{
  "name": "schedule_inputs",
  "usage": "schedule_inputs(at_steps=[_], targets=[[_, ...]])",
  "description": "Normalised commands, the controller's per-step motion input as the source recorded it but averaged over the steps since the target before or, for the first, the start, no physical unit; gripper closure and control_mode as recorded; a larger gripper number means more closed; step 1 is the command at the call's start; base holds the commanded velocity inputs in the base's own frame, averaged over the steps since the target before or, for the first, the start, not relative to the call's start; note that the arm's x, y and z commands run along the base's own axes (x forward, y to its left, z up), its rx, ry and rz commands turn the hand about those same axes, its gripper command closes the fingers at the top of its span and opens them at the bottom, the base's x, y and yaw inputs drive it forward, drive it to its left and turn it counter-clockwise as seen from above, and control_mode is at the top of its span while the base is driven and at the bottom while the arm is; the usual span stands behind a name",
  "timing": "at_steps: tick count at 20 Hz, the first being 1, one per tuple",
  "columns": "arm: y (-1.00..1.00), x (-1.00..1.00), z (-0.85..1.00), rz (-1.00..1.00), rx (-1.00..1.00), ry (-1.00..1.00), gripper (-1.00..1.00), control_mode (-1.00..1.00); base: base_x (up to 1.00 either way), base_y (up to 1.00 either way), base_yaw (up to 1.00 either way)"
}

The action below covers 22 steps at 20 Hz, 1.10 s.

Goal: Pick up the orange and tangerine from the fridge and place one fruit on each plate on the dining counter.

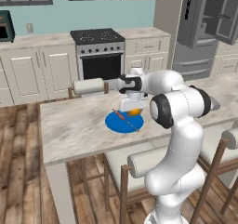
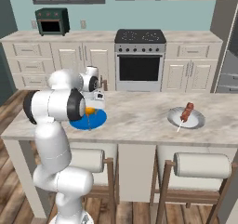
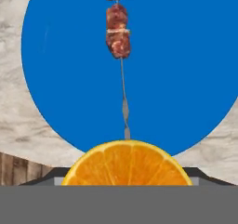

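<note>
1. You have the orange (image 3: 126, 162) in the hand (image 1: 130, 108), clenched on it: in the hand view the cut face with its segments sits right at the finger tips, over the near rim of the blue plate (image 3: 186, 56).
2. Handling, as a judgement: the fruit looks firm and light, but the rind is smooth and the body round, so expect it to roll once let go. Hold across the widest part; do not squeeze harder, or the flesh may bruise.
3. Just beyond the fruit, a skewer (image 3: 118, 30) of meat lies along the plate's middle. Set the orange beside it, on bare blue.
4. Farther along the worktop (image 2: 139, 118), well apart, the pale plate (image 2: 194, 121) carries its own skewer and no fruit.
5. Far back, the fridge (image 1: 204, 28) stands with doors open; the tangerine cannot be made out there.
</note>
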Motion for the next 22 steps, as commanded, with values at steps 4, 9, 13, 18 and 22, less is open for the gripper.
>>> schedule_inputs(at_steps=[4,9,13,18,22], targets=[[0.0,0.64,-0.44,0.0,0.0,0.03,1.0,-1.0,0.0,0.0,0.0],[0.0,0.6,-0.41,0.0,0.0,0.01,1.0,-1.0,0.0,0.0,0.0],[0.0,0.34,-0.45,0.0,0.0,0.0,1.0,-1.0,0.0,0.0,0.0],[0.0,0.08,-0.43,0.0,0.0,0.0,1.0,-1.0,0.0,0.0,0.0],[0.02,-0.3,-0.26,0.0,-0.02,-0.04,1.0,-1.0,0.0,0.0,0.0]])
